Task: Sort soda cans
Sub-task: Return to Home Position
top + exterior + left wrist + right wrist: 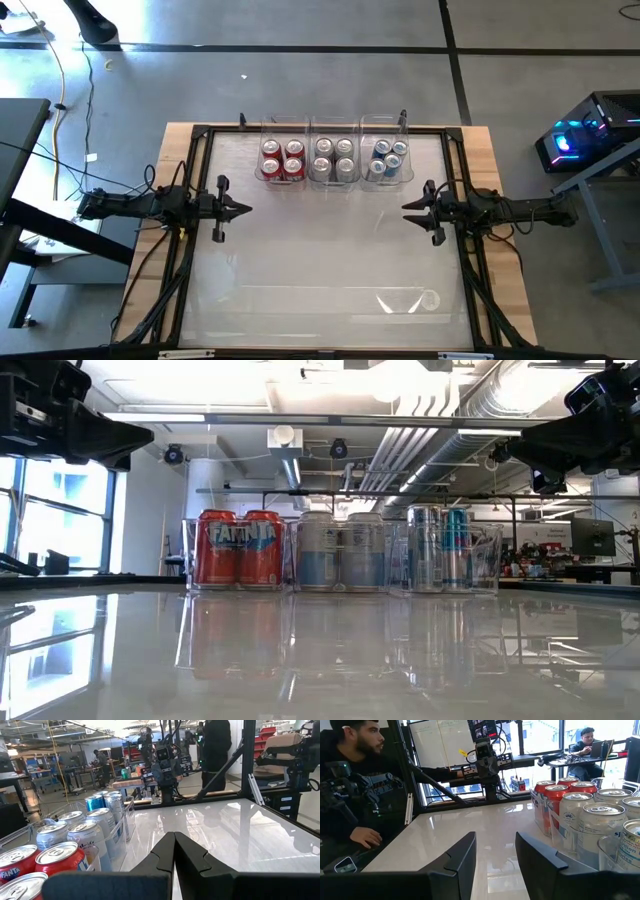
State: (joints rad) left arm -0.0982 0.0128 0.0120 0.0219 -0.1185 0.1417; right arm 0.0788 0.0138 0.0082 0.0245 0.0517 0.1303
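Three clear bins stand in a row at the table's far side. Red cans (pixel 282 160) fill the left bin, silver-grey cans (pixel 334 158) the middle one, blue cans (pixel 389 158) the right one; all stand upright on their bases. In the low view the same order shows: red (pixel 238 548), silver-grey (pixel 340 552), blue (pixel 443 548). My left gripper (pixel 240 209) hovers at the table's left side, shut and holding nothing (pixel 174 836). My right gripper (pixel 408 207) hovers at the right side, open and holding nothing (pixel 495 837). Both point toward the table's middle, nearer than the bins.
A glossy white tabletop (pixel 320 250) lies inside a black frame (pixel 200 132). A faint clear shape (pixel 408 300) shows near the near edge. One person sits beyond the table's left side (pixel 355 785), and another stands beyond its right side (pixel 215 745).
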